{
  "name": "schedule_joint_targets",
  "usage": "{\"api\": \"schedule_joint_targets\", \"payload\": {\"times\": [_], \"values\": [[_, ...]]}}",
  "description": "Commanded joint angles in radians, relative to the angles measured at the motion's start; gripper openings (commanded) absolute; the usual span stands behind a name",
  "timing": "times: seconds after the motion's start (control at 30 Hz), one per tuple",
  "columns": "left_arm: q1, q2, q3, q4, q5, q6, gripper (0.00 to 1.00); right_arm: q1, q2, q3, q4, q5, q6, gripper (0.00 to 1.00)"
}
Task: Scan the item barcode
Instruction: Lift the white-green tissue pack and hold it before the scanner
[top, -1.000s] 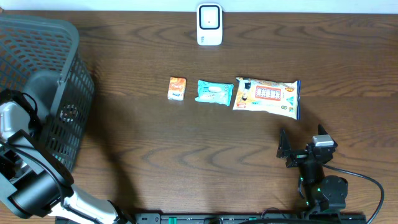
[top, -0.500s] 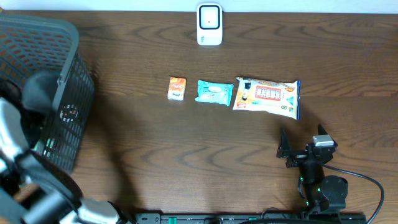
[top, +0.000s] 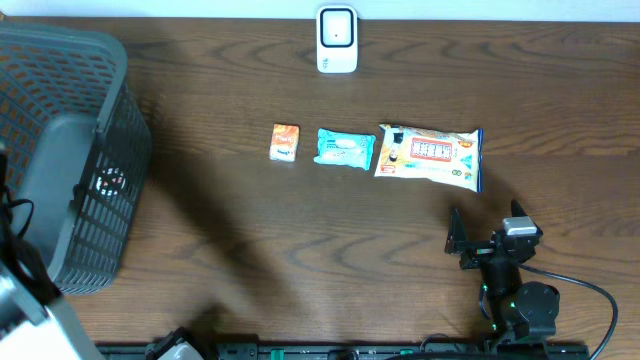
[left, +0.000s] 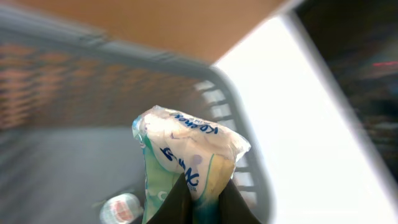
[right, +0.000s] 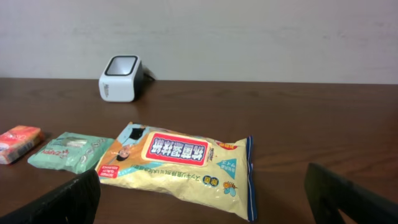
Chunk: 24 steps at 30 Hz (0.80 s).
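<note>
Left wrist: left gripper clamped on white-green soft packet, up over basket. Overhead: left arm has risen over the basket since a second ago, now at lower-left edge. Right gripper wide, unmoved, near yellow wipes pack.

Blurs the basket to streaks in the left wrist view; cannot name the round thing inside. Hides the bottom of the packet behind the left gripper. Crops the basket's left side overhead, and the right gripper fingers at the bottom corners of the right wrist view.
</note>
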Motion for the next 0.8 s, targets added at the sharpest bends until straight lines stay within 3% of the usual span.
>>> {"api": "schedule_joint_targets", "payload": {"times": [0.0, 0.17, 0.5, 0.77], "values": [[-0.048, -0.049, 0.008, 0.064, 0.216, -0.009, 0.07, -0.003, -0.002, -0.001, -0.003, 0.000, 0.010, 0.99], [-0.251, -0.036, 0.008, 0.112, 0.340, 0.023, 0.08, -0.003, -0.002, -0.001, -0.003, 0.000, 0.010, 0.99], [-0.765, 0.193, 0.008, 0.101, 0.339, 0.452, 0.07, -0.003, -0.002, -0.001, -0.003, 0.000, 0.010, 0.99], [-0.956, 0.489, 0.008, 0.097, 0.327, 0.573, 0.07, -0.003, -0.002, -0.001, -0.003, 0.000, 0.010, 0.99]]}}
